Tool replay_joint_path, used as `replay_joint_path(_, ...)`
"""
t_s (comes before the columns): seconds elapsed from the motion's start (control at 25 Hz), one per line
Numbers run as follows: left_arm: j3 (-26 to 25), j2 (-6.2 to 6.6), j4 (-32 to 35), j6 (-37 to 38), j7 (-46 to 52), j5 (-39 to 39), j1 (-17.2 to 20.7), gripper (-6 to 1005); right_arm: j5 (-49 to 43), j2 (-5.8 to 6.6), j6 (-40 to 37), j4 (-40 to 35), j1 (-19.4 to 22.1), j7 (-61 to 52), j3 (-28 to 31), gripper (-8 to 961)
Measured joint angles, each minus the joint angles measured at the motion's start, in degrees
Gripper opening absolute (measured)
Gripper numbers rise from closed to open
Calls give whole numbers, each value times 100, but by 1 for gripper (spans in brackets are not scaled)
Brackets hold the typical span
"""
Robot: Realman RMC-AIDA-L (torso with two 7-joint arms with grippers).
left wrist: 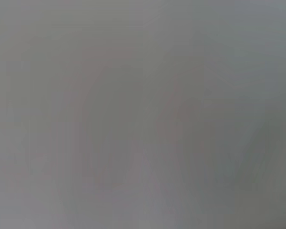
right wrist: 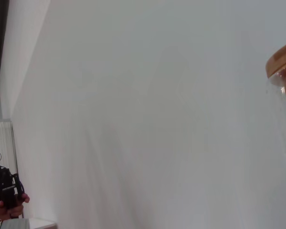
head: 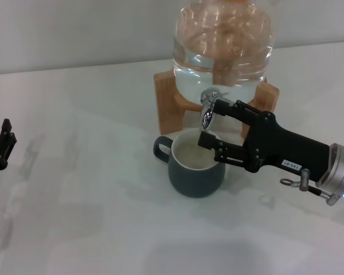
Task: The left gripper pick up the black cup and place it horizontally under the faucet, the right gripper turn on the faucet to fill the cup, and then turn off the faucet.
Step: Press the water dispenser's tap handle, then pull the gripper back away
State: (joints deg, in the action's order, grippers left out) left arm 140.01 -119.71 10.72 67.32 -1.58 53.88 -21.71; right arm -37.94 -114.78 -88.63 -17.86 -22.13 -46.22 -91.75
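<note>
Right gripper [head: 208, 122] straddles faucet [head: 208, 110] above black cup [head: 196, 170], before jug [head: 223, 46].

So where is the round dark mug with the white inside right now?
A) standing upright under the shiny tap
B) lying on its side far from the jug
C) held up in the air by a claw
A: the round dark mug stands upright on the white table, directly under the shiny chrome tap, where the right gripper reaches.
</note>
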Motion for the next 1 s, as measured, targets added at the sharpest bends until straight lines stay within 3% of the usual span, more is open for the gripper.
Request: replay_joint_path(1.0, 0, 0, 9, -9, 0, 9, -9, 773, -21, 73, 53, 2, -20, 4, 128, 855)
